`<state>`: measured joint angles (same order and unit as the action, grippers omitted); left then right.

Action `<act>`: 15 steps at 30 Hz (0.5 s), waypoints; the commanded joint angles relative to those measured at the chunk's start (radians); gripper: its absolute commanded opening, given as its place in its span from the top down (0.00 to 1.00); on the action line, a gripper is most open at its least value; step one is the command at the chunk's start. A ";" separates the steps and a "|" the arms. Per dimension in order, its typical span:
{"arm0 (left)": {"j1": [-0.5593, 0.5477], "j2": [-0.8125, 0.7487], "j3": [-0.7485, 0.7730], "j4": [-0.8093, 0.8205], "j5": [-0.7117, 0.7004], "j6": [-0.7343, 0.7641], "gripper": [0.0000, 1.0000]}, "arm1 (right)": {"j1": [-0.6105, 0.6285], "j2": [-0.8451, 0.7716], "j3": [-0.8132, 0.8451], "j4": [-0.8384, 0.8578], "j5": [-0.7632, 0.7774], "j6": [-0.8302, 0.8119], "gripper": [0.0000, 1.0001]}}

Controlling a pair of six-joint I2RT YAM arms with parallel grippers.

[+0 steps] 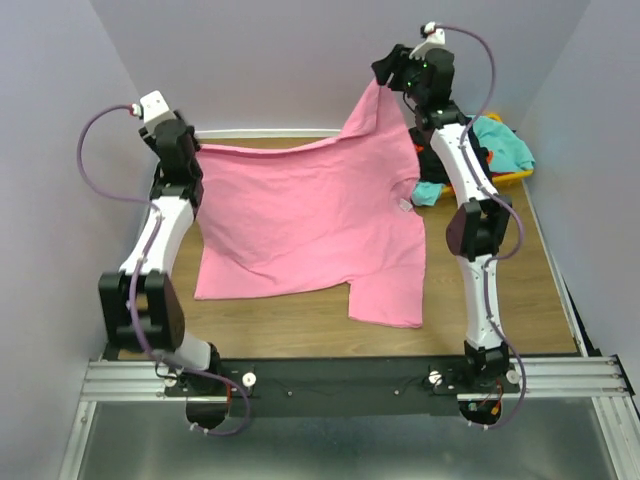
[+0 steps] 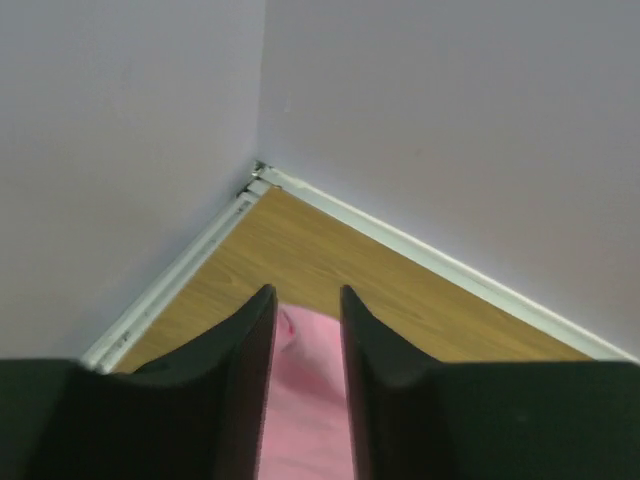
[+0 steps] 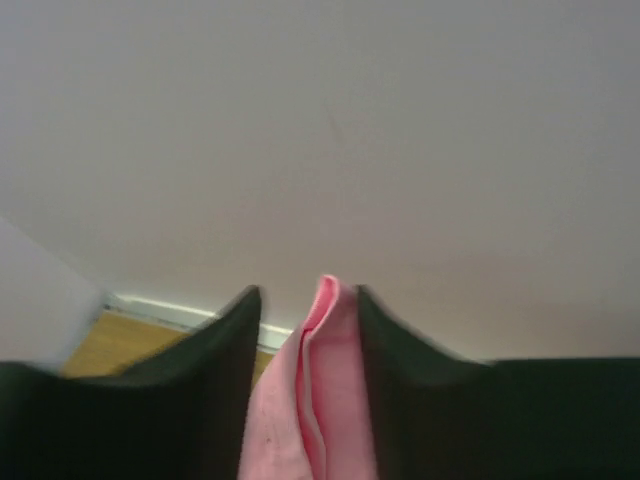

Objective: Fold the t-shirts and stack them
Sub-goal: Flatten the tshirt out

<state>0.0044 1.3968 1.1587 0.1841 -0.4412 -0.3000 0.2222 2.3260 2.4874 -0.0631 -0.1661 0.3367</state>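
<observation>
The right gripper [image 1: 384,72] is opening and letting go of a bunched corner of the pink t-shirt [image 1: 310,220], high up. In its own wrist view the cloth [image 3: 320,400] fills the gap between the two fingers [image 3: 225,350] and pokes up just past their tips.

The left gripper [image 1: 195,150] sits lower and is letting go of the opposite far corner of the shirt. Its wrist view shows pink cloth [image 2: 300,410] lying between its fingers [image 2: 250,350], back from the tips. The shirt's edge sags slack from this gripper across to the right one.

Below and toward the bases from both grippers, the rest of the shirt drapes down onto the table [image 1: 300,320]. It is spread fairly flat there, with one sleeve lying nearest the bases and the collar under the right arm.

Beyond the right gripper's arm, on its outer side, a yellow bin [image 1: 512,177] holds a heap of more shirts, teal [image 1: 505,142] on top with black and orange beneath.

The task looks barely begun. The pink shirt shows no fold yet; it is only being spread out. No folded stack shows anywhere, and the shirts in the bin wait untouched. Laying this one flat, folding it, and then working through the heap all appear to remain.
</observation>
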 commanded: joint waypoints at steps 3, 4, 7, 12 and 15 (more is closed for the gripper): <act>0.028 0.192 0.213 0.049 -0.079 -0.010 0.02 | -0.003 0.132 0.110 0.022 -0.018 0.012 0.00; 0.025 0.195 0.217 0.046 -0.065 -0.013 0.02 | -0.001 0.071 -0.001 0.035 -0.004 -0.011 0.00; 0.011 0.174 0.182 0.046 -0.059 -0.027 0.02 | -0.001 -0.037 -0.200 0.054 0.026 -0.042 0.00; -0.041 0.110 0.020 0.061 0.008 -0.076 0.01 | 0.006 -0.241 -0.593 0.092 0.010 -0.045 0.00; -0.060 0.105 -0.056 0.052 0.091 -0.094 0.02 | 0.031 -0.316 -0.764 0.097 0.008 -0.019 0.00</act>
<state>-0.0181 1.5112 1.1690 0.2371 -0.4435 -0.3538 0.2279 2.0998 1.8664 -0.0166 -0.1558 0.3096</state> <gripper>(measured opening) 0.984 0.998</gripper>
